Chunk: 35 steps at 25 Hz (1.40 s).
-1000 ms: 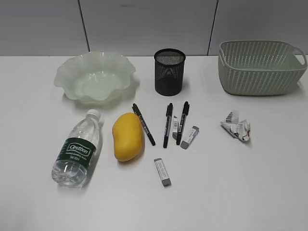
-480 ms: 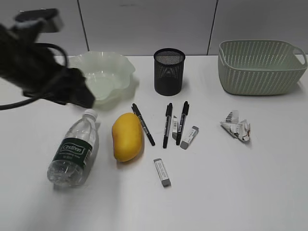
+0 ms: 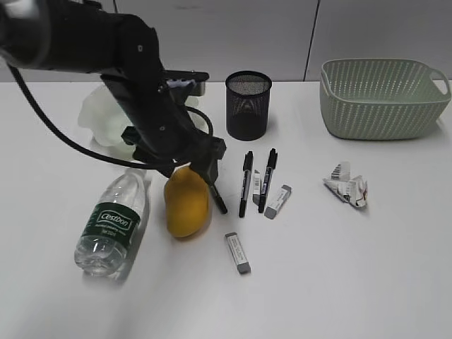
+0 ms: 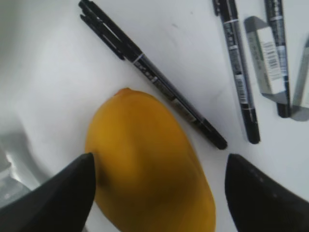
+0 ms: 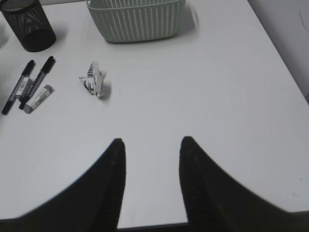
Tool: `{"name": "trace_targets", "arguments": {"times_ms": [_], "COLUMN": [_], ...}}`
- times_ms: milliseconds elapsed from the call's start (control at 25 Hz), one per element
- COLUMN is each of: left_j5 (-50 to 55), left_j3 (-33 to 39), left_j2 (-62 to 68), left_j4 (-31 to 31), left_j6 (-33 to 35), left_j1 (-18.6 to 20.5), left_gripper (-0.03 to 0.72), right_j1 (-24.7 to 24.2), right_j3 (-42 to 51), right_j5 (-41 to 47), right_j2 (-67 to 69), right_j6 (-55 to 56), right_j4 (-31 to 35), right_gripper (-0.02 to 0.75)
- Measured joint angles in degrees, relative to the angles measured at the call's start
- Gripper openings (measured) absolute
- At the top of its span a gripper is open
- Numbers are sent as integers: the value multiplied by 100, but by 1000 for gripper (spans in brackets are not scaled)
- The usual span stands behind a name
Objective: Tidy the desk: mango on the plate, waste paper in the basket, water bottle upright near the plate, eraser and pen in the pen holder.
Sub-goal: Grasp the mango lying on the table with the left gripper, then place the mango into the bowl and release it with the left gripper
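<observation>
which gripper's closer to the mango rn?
Left. The left gripper is open right over the mango, a finger on either side. The right gripper is open over bare table, far off beyond the waste paper.

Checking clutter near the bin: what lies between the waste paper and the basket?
Nothing: the exterior view shows bare table between waste paper and basket; right wrist view agrees.

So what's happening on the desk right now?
The left pincer is open over the mango, one finger on each side, not yet closed on it. The right pincer hangs open above bare table, holding nothing. The bottle lies on its side, and the pens, erasers and paper are on the table. The plate, holder and basket look empty.
</observation>
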Motion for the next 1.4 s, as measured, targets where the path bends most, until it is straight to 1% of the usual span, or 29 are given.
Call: {"name": "trace_targets", "arguments": {"times_ms": [120,200,440,600,760,920,1080,1200,1280,1400], "left_j5": [284,426,505,561,541,312,-609,-1539,-2026,-2417], "left_j3": [-319,-438,-563,-581,-581,-501,-502,-523,-528,-523], "left_j2": [294,456,639,663,625,242,-652,-972,-894,-463], "left_j4": [387,536,654,654,661,661,751,1190,1477,1645], "left_j6": [-337,-483,-701,-707,-714,-714,-714,-714,-714,-714], "left_j1": [-45,-51,-76,-81,-81,-81,-39,251,640,1190], "left_gripper": [627,627,628,593,592,590,589,589,589,589], "right_j1": [0,0,0,0,0,0,0,0,0,0], "right_j3": [0,0,0,0,0,0,0,0,0,0], "right_j5": [0,0,0,5,5,5,5,5,5,5], "right_j2": [0,0,0,0,0,0,0,0,0,0], "right_j6": [0,0,0,0,-5,-5,-5,0,0,0], "right_j4": [0,0,0,0,0,0,0,0,0,0], "right_gripper": [310,310,310,310,310,310,310,310,310,310]}}
